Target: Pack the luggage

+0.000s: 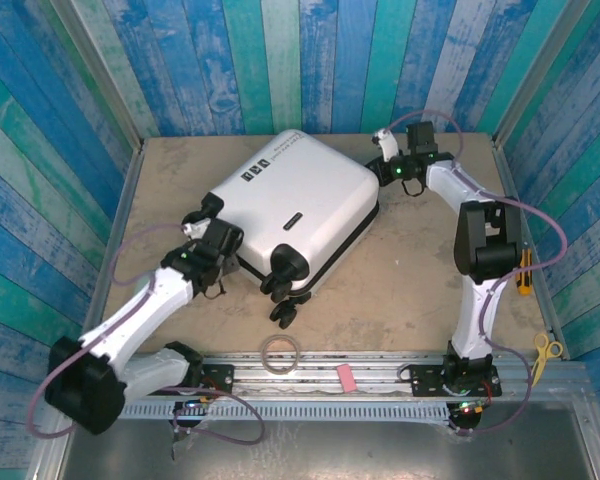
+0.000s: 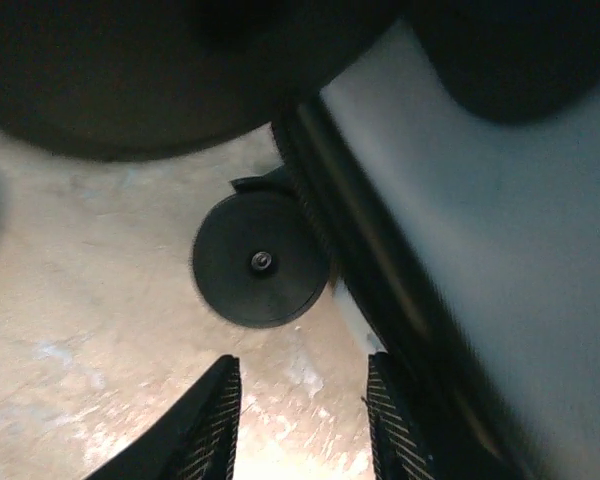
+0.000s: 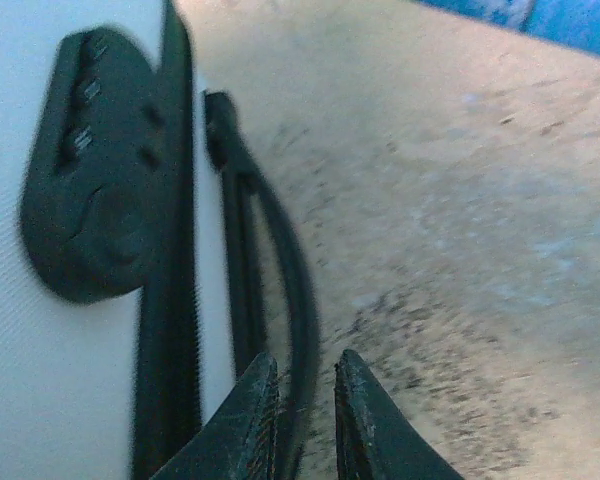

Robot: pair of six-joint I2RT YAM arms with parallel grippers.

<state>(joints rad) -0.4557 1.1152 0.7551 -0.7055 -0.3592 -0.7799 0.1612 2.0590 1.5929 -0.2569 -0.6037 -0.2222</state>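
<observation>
1. The luggage (image 1: 295, 195) lies flat and closed at the centre of the table (image 1: 420, 290). Its white shell faces up and its black wheels point toward the lower left.
2. The left gripper (image 2: 302, 365) is at the 8 o'clock corner of the luggage, low over the table. Its jaws stand apart with bare table between them and hold nothing. In the left wrist view, 1 wheel (image 2: 260, 260) sits just ahead of the fingers, beside the black zipper band (image 2: 380, 270).
3. The right gripper (image 3: 307, 360) is at the 2 o'clock corner of the luggage. Its jaws stand narrowly apart. A black cord loop (image 3: 298, 280) hanging from the luggage edge runs into this gap. Whether the cord is clamped cannot be told.
4. A black lock panel (image 3: 90, 170) sits on the white shell at 10 o'clock from the right fingers.
</observation>
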